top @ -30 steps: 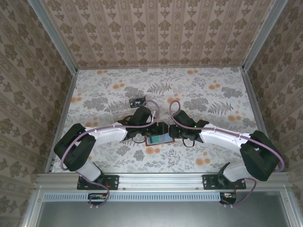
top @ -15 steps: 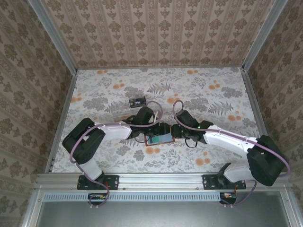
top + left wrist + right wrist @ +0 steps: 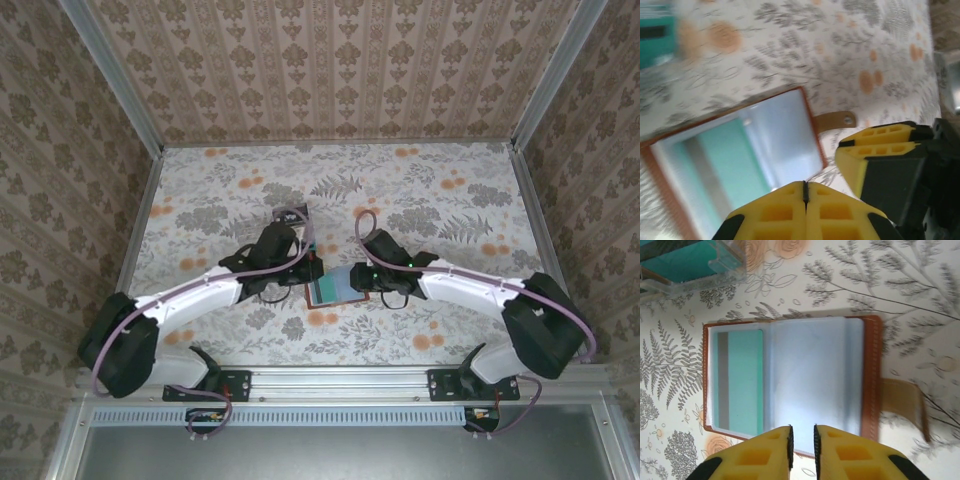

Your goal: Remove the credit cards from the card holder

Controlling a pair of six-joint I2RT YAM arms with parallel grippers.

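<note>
The card holder (image 3: 335, 288) lies open and flat on the flowered table, brown rim up, blue-grey lining (image 3: 815, 375) showing. A teal card (image 3: 740, 382) with a grey stripe sits in its left pocket. It shows again as a teal card (image 3: 730, 155) in the left wrist view. My left gripper (image 3: 306, 264) hovers off the holder's left side; its jaws (image 3: 805, 186) are shut with nothing between them. My right gripper (image 3: 802, 432) hangs over the holder's right end, jaws a narrow gap apart and empty. Its yellow fingers (image 3: 880, 150) stand beside the holder's strap tab (image 3: 836, 120).
A clear plastic piece (image 3: 690, 262) holding a teal card lies just beyond the holder, behind my left wrist (image 3: 288, 215). Patterned walls and metal rails (image 3: 135, 230) box in the table on three sides.
My left gripper has shut and its arm has swung left, away from the holder. The right gripper's jaws have narrowed. The holder stays open in place.
</note>
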